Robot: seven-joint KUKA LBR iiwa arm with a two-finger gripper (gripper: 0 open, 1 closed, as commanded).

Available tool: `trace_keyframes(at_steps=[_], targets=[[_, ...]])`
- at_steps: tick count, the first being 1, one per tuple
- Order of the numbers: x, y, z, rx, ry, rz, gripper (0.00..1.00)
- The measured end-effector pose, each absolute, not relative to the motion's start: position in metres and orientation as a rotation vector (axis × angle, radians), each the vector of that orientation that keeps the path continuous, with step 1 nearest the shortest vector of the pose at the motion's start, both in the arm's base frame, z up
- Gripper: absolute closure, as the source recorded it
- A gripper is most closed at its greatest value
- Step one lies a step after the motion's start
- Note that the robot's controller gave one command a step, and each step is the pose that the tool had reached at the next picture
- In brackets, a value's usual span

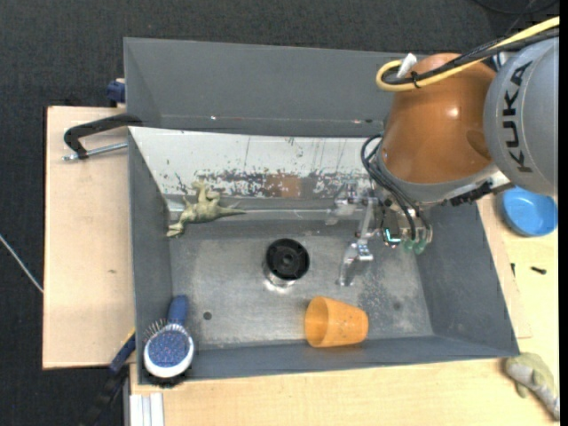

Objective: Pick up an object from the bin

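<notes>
And there it was, the one readable word: "KUKA", black capitals running sideways down the grey casing of the arm [524, 118], at the right of the scene, beside its orange cover [439, 118].

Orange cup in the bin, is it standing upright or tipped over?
Tipped over. The orange cup lies on its side by the front wall of the bin.

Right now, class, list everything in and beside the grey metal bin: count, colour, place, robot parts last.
grey metal bin: one, grey, mid-view
small toy dinosaur: one, yellowish-green, back left by the wall
round knob on a silver base: one, black, centre
plastic cup: one, orange, on its side, front centre
round-headed brush: one, blue and white, front left corner
rounded object: one, blue, outside the right rim
gripper: one, metal, right of the knob
arm: one, orange-covered, upper right
</notes>
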State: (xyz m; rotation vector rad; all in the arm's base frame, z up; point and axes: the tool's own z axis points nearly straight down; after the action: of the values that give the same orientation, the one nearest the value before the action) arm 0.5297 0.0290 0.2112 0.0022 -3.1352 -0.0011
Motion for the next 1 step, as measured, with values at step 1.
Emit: trace_keyframes(at_steps=[1], targets=[[0.5548,0.0647,0.0915,0.218,-3.132,-0.003,0.00]])
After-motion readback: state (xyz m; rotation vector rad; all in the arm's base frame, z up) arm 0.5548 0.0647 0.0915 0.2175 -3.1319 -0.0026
